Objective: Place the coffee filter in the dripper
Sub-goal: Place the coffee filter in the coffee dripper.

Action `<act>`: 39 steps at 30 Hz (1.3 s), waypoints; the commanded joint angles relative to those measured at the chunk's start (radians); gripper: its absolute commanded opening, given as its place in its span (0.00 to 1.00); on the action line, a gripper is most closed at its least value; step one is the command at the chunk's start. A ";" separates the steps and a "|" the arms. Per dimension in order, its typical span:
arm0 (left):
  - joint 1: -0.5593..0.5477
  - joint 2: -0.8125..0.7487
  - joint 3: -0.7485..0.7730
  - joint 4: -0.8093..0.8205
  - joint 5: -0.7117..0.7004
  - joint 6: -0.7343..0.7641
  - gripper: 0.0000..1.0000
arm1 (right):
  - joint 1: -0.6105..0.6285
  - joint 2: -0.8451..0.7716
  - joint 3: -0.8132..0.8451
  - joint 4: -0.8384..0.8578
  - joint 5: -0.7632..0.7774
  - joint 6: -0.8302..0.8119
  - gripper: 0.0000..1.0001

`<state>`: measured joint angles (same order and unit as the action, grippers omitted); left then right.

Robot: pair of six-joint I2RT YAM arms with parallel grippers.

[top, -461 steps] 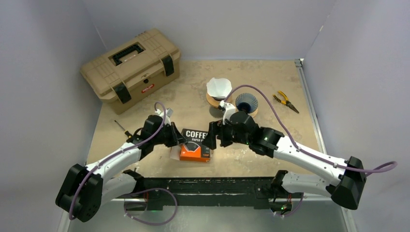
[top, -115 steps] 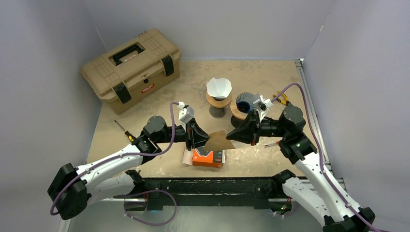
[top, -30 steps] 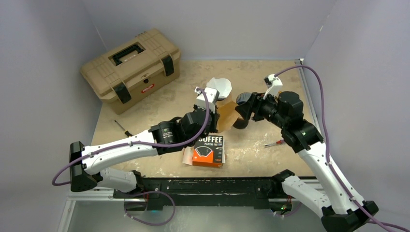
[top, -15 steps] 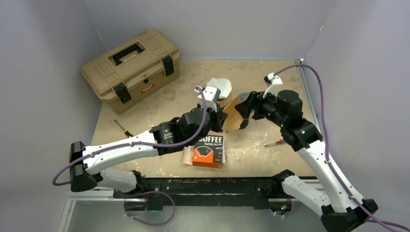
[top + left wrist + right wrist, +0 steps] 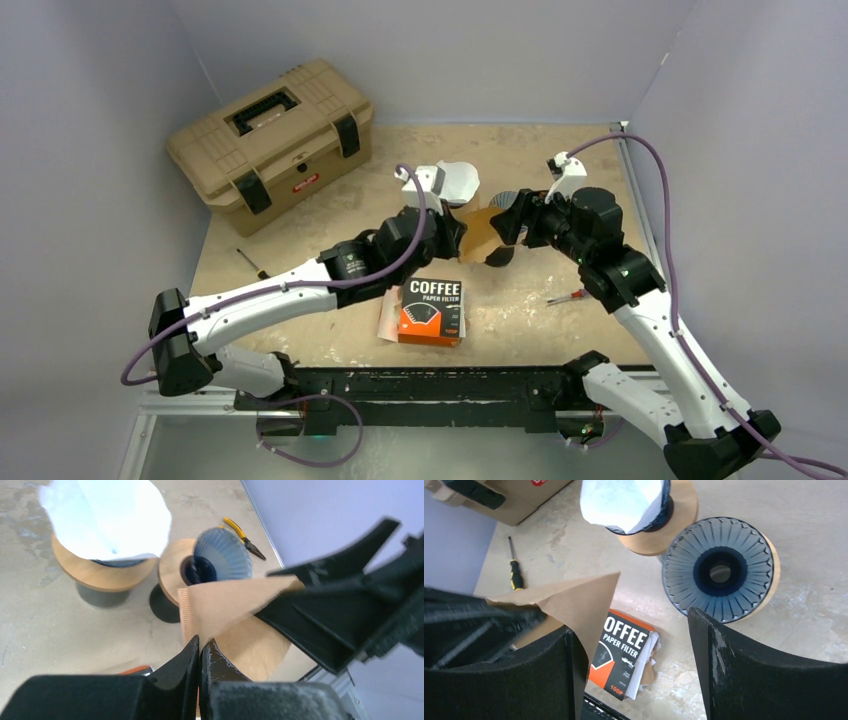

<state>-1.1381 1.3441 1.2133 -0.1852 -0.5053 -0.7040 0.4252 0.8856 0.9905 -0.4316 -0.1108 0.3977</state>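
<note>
Brown paper, folded into a flat fan, is the coffee filter (image 5: 478, 235), which hangs above the table (image 5: 560, 150) at the middle of the top view. The left gripper (image 5: 455, 236) has its jaws pressed together on the filter's narrow end; in the left wrist view the two black fingertips (image 5: 192, 652) meet at the bottom centre with the paper rising up and to the right from them. The right gripper (image 5: 507, 222) faces it from the right of the frame with its jaws spread wide. In the right wrist view one finger sits at lower left, against or behind the filter's edge, and the other at lower right. Whether that finger touches the paper cannot be told.

The dripper (image 5: 720, 570), blue and ribbed on a wooden ring, stands bare in the upper right of the right wrist view, and the filter (image 5: 569, 600) is at the left of that frame, apart from it. In the left wrist view the filter (image 5: 225, 605) lies across the frame just below the dripper (image 5: 222, 560).

A second dripper (image 5: 452, 182), lined with white paper, stands just above the left gripper in the top view. An orange and black box of filters (image 5: 432, 310) lies below the grippers, near the bottom centre. A tan toolbox (image 5: 270, 140) fills the upper left, and a screwdriver (image 5: 250, 265) lies below it. Yellow-handled pliers (image 5: 243, 537) rest beyond the dripper in the left wrist view.
</note>
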 commanded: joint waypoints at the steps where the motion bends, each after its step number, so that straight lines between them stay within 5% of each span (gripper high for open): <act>1: 0.085 -0.020 0.015 0.022 0.100 -0.081 0.00 | -0.001 -0.006 0.030 -0.056 0.108 -0.025 0.72; 15: 0.110 -0.042 0.014 0.027 0.104 -0.073 0.00 | -0.001 0.007 0.045 -0.091 0.260 -0.068 0.74; 29: 0.110 0.034 0.062 0.077 0.214 -0.082 0.00 | 0.000 -0.013 0.062 -0.002 0.112 -0.023 0.84; 39: 0.110 0.128 0.126 0.124 0.286 -0.131 0.00 | 0.000 0.021 0.069 -0.061 0.253 -0.045 0.84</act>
<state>-1.0340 1.4494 1.2701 -0.1196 -0.2562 -0.8017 0.4252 0.8997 1.0069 -0.4747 0.0620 0.3580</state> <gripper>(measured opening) 0.003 0.835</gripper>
